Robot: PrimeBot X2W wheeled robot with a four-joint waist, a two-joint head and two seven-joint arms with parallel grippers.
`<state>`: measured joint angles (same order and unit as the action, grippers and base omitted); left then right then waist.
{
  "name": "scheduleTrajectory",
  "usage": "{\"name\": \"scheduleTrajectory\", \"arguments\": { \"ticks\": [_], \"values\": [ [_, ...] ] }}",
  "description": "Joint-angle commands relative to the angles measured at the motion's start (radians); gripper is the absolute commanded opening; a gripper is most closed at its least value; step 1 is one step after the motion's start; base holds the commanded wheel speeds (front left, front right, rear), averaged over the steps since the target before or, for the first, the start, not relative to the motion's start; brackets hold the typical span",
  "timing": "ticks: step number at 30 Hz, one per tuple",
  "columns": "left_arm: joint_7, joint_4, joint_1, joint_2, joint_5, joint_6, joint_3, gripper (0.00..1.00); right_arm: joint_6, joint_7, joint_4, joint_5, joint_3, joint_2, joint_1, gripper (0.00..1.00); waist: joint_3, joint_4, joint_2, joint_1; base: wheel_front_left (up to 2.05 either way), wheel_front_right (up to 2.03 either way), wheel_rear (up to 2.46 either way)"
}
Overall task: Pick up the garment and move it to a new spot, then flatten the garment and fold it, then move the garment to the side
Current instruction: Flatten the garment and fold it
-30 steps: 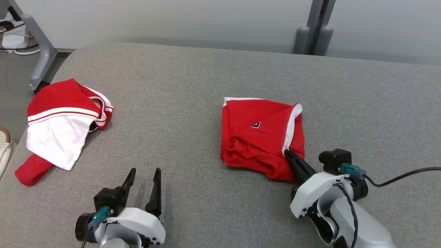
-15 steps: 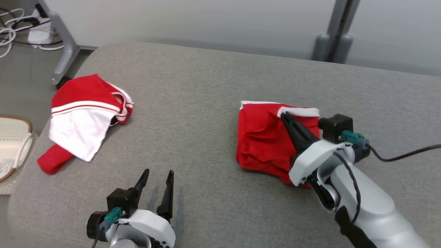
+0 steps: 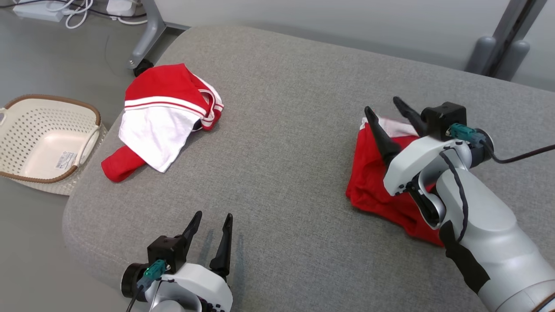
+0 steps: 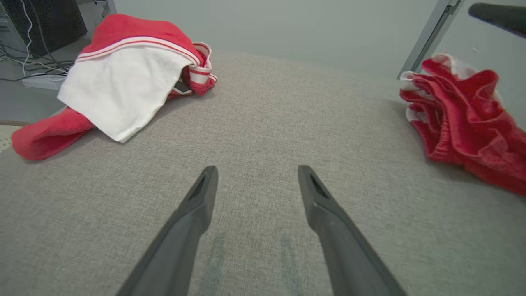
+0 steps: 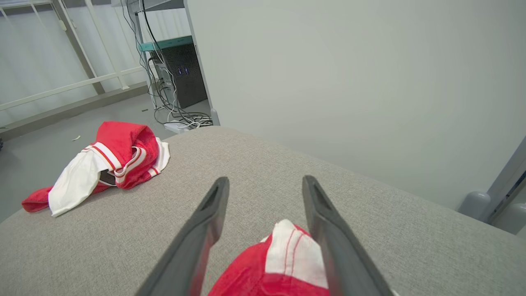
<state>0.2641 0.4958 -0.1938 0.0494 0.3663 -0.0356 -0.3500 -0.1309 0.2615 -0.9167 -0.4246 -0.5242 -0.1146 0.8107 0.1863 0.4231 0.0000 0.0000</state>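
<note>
Garment (image 3: 368,184) just beneath parted, empty right fingers (image 3: 377,132); left fingers (image 3: 224,242) spread too, well apart from it.

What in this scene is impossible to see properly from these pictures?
Head view: the right arm covers part of the folded red garment.
Head view: the label in the basket is too small to read, and the left edge cuts the basket.
Right wrist view: the bottom edge cuts the garment off.

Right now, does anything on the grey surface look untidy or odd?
The red-and-white garment near the left edge lies crumpled, one red end at the rim. The red garment by the open right gripper looks rumpled.
</note>
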Motion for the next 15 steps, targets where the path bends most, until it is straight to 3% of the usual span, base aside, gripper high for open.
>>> {"name": "scheduleTrajectory", "arguments": {
  "ticks": [1,8,15],
  "values": [
    [0.000,-0.006,-0.020,0.003,0.003,-0.005,0.002,1.00,0.000,0.005,0.005,0.010,0.011,-0.006,0.006,1.00,0.006,0.004,0.0000,0.0000,0.00,0.00,0.00],
    [0.000,-0.013,-0.024,0.003,-0.009,-0.011,0.014,1.00,0.000,0.005,0.080,0.066,0.108,-0.004,-0.045,1.00,-0.004,-0.053,0.0000,0.0000,0.00,0.00,0.00],
    [0.000,-0.018,-0.020,0.003,-0.038,-0.010,0.056,1.00,0.000,0.005,0.192,0.139,0.262,-0.014,-0.179,1.00,-0.028,-0.158,0.0000,0.0000,0.00,0.00,0.00]
  ]
}}
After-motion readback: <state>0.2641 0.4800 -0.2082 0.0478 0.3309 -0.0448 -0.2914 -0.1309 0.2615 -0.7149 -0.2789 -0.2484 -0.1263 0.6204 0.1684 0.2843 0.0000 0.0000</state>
